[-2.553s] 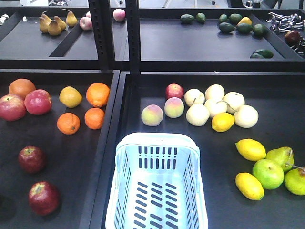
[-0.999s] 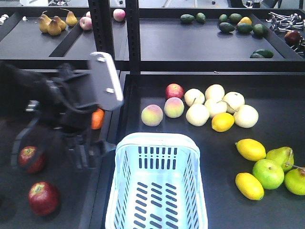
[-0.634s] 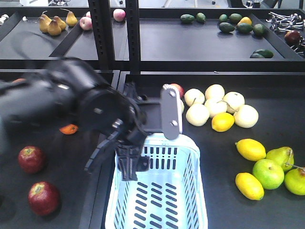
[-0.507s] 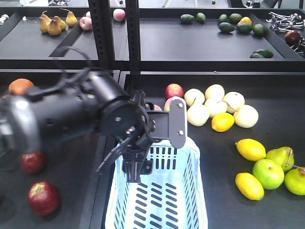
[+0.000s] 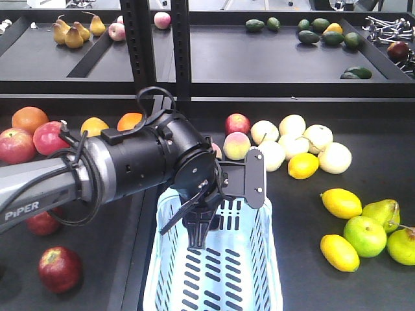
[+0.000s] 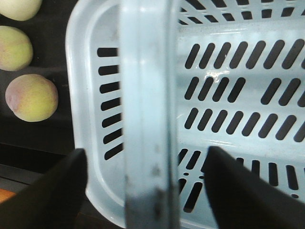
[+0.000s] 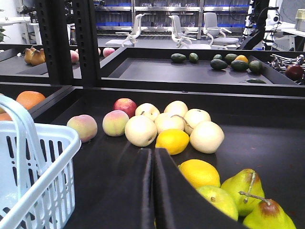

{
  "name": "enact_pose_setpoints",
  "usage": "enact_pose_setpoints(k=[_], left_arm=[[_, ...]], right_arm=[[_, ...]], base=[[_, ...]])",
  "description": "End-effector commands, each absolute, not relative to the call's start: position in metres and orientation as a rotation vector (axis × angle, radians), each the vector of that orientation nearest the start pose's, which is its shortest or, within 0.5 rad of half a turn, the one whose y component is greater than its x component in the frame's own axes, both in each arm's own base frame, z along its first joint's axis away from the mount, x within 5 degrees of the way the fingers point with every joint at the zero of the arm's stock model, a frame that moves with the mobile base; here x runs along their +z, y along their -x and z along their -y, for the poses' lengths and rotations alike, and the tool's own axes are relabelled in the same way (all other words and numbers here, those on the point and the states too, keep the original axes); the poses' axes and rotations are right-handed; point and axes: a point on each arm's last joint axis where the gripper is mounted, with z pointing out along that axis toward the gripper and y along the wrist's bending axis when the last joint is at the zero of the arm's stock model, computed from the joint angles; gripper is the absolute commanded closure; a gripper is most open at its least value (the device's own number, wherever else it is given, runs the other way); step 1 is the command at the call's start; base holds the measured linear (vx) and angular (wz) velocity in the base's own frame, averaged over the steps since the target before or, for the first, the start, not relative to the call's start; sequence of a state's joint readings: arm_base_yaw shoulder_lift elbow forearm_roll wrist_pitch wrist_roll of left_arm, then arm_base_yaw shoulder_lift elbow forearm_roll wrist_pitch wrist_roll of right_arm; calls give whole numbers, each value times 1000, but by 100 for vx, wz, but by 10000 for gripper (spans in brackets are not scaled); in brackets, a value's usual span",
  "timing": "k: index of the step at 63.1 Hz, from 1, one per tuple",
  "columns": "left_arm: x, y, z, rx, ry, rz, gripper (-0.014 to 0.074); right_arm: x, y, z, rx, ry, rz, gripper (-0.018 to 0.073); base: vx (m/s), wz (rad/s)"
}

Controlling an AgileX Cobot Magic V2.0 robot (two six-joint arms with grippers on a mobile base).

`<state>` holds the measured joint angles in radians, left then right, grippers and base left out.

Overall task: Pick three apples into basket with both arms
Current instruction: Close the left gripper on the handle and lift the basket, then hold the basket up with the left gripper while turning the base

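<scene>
"PiPER" lettering [image 5: 21, 213] on left arm [image 5: 117, 170]

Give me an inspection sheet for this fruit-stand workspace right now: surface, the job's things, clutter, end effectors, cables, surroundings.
Surface: black trays, no spills seen.
Job's things: basket empty; two dark-red apples in the left tray, one partly hidden by the left arm.
Clutter: oranges, peaches, lemons and green fruit loose in the trays.
End effectors: left end effector open, with the basket handle between its fingers; right end effector shut, empty.
Cables: black loop above the left arm's wrist.
Surroundings: rear shelf with pears and avocados; office chairs beyond.
</scene>
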<state>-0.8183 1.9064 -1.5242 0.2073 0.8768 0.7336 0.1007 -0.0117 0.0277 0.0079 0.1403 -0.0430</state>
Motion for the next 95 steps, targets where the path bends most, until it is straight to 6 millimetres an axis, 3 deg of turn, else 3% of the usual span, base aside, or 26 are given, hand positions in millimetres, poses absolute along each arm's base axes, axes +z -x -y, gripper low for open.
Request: enact_pose_setpoints(k=[1, 12, 21, 29, 45, 55, 62, 82, 95], left_arm=[[273, -291, 293, -331, 2695, 2471, 268], [274, -292, 292, -378, 2715, 2455, 605], [278, -290, 289, -376, 2698, 2459, 604], [301, -286, 284, -362, 2656, 2569, 604], [390, -265, 257, -437, 2692, 2726, 604], [445, -242, 222, -576, 2661, 2809, 604], [470, -222, 196, -633, 2629, 2859, 604], [516, -167, 146, -483, 2694, 3039, 604], [526, -155, 133, -436, 2680, 3123, 604]], right_arm=[[194, -56, -6, 38, 121, -1561, 568], [194, -56, -6, 38, 121, -1561, 568], [194, -56, -6, 38, 121, -1561, 568], [194, -56, -6, 38, 121, -1561, 568], [194, -56, -6, 38, 121, -1561, 568], [194, -56, -6, 38, 121, -1561, 568], [194, -56, -6, 38, 121, -1561, 568], [194, -56, -6, 38, 121, -1561, 568], [194, -56, -6, 38, 121, -1561, 568]], base=[[0, 0], [0, 0], [0, 0], [0, 0], [0, 0], [0, 0], [0, 0], [0, 0], [0, 0]])
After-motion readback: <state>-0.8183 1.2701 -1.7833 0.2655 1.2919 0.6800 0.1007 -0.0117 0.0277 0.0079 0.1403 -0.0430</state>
